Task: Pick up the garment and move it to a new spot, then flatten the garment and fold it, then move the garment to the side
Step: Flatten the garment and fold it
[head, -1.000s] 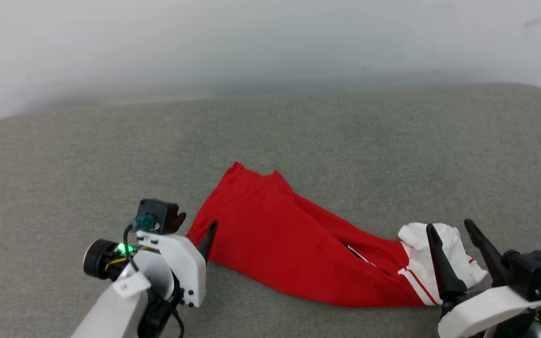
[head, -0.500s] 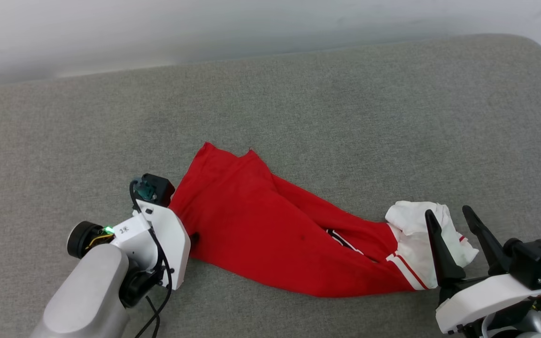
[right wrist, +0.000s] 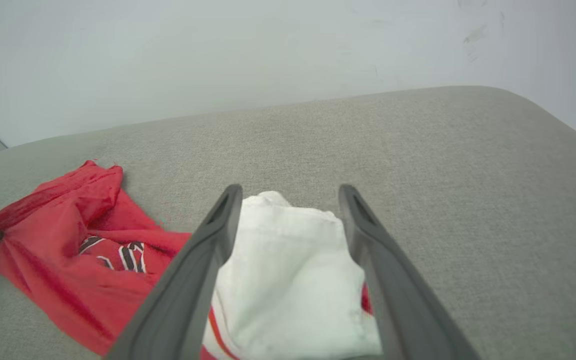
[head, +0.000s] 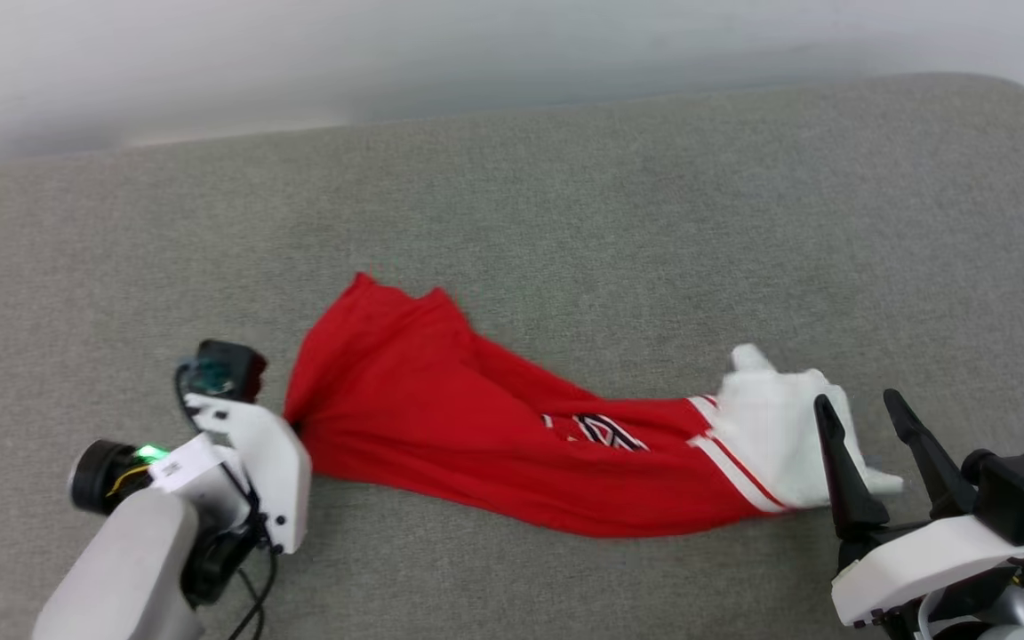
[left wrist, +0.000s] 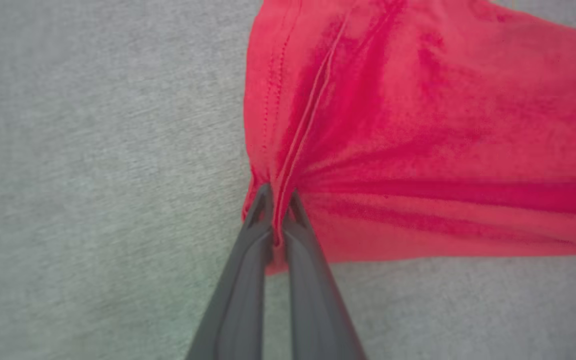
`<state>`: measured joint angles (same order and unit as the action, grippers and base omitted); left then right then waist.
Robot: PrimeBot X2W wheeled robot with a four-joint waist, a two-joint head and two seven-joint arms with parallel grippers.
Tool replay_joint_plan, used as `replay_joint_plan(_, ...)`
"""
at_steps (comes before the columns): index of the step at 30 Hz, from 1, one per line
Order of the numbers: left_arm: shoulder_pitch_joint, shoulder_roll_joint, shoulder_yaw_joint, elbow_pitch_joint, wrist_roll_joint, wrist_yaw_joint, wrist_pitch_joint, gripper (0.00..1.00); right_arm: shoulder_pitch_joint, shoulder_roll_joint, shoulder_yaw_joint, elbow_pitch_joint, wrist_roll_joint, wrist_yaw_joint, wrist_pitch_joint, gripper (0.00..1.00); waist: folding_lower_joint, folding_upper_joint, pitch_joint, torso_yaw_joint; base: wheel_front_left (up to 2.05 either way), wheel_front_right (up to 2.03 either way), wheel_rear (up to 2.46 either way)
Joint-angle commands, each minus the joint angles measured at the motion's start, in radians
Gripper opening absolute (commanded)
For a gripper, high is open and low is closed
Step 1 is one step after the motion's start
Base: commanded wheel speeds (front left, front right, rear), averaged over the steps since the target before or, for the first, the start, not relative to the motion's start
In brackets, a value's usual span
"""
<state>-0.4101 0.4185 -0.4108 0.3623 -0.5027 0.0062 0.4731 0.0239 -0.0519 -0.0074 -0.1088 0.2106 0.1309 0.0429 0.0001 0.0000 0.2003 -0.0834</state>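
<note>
Soft matt cloth garment (head: 441,427) on a rough, woven grey fabric surface (head: 565,222)

Folds of the garment (head: 476,444) hide most of its black lettering (head: 603,432), leaving it unreadable

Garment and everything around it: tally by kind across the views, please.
garment: 1
end effectors: 2, left end effector and right end effector
grey padded surface: 1
pale wall: 1
Total: 5
</note>
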Motion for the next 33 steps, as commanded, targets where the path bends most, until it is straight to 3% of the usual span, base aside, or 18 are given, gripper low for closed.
replay_joint_plan(1, 0.046, 0.021, 0.030, -0.023, -0.001, 0.031, -0.032, 0.00, 0.008, 0.003, -0.005, 0.001, 0.002, 0.000, -0.003, 1.00, -0.0001, 0.0000, -0.017, 0.014, 0.00, 0.00, 0.00)
replay_joint_plan(9, 0.296, 0.062, 0.121, -0.176, -0.058, 0.144, -0.075, 0.00, 0.039, 0.003, -0.024, -0.002, 0.001, 0.000, 0.007, 1.00, -0.0001, 0.0000, -0.069, 0.057, 0.00, 0.00, 0.00)
replay_joint_plan(13, 0.458, 0.048, 0.132, -0.261, -0.094, 0.190, -0.063, 0.00, 0.052, 0.002, -0.031, -0.011, -0.004, 0.000, 0.014, 1.00, -0.0001, 0.0000, -0.095, 0.076, 0.00, 0.00, 0.00)
replay_joint_plan(19, 0.632, -0.009, 0.115, -0.333, -0.151, 0.231, -0.049, 0.00, 0.067, 0.002, -0.042, -0.034, -0.020, 0.000, 0.031, 1.00, -0.0001, 0.0000, -0.129, 0.095, 0.00, 0.00, 0.00)
replay_joint_plan(23, 0.658, -0.032, 0.100, -0.347, -0.157, 0.226, -0.065, 0.00, 0.072, 0.002, -0.046, -0.050, -0.029, 0.000, 0.039, 1.00, -0.0001, 0.0000, -0.146, 0.100, 0.00, 0.00, 0.00)
replay_joint_plan(25, 0.646, -0.041, 0.097, -0.349, -0.148, 0.228, -0.087, 1.00, 0.076, 0.002, -0.050, -0.058, -0.031, 0.000, 0.043, 1.00, -0.0001, 0.0000, -0.155, 0.102, 0.00, 0.00, 0.00)
replay_joint_plan(33, 0.559, -0.037, 0.119, -0.394, -0.060, 0.255, -0.224, 1.00, 0.084, 0.003, -0.059, -0.087, -0.033, 0.000, 0.055, 1.00, -0.0001, 0.0000, -0.174, 0.102, 0.00, 0.00, 0.00)
